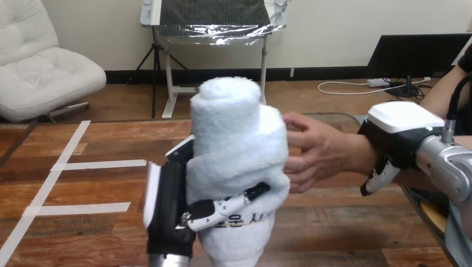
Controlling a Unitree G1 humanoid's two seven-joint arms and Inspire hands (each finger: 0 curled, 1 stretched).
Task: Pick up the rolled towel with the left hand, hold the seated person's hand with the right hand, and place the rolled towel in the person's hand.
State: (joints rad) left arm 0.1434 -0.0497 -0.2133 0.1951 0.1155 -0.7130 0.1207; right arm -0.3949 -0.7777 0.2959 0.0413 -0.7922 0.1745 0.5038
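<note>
Both hands grip: left hand (167, 208) curls round the upright towel (236, 139); at its three o'clock, right hand (398, 127) wraps the person's wrist (360, 153).

The black-and-white left hand (167, 208) is rising upright from the bottom edge, its thumb (222, 210) curling across the white rolled towel (236, 161). The black-and-white right hand (398, 130), on its silver forearm (448, 167), is lying over the person's wrist (362, 156), fingers (381, 178) apparently curling round it.
</note>
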